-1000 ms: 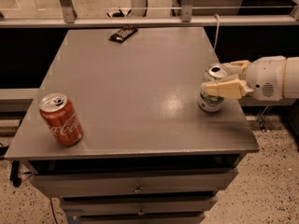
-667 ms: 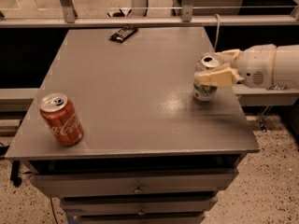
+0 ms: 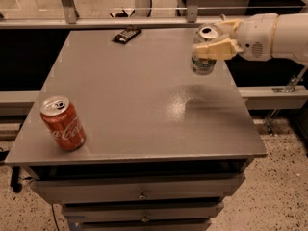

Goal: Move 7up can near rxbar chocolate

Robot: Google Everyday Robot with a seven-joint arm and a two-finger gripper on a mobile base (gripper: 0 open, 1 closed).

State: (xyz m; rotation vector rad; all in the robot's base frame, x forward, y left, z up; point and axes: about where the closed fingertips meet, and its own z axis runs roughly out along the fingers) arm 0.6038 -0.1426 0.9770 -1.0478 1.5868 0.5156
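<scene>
The 7up can (image 3: 203, 57), white and silver with a green band at its base, is held upright over the right side of the grey table (image 3: 139, 105). My gripper (image 3: 214, 41) comes in from the right and is shut on the can's upper part, one cream finger (image 3: 217, 49) across its front. The can looks lifted a little off the surface. The rxbar chocolate (image 3: 127, 34), a flat dark bar with white lettering, lies at the table's far edge, left of the can and well apart from it.
A red cola can (image 3: 62, 123) stands upright near the table's front left corner. A metal rail (image 3: 144, 20) runs behind the table's far edge. Drawers (image 3: 139, 191) sit below the front edge.
My gripper has carried the 7up can up and toward the far edge, closer to the bar. The cola can and the bar have not moved.
</scene>
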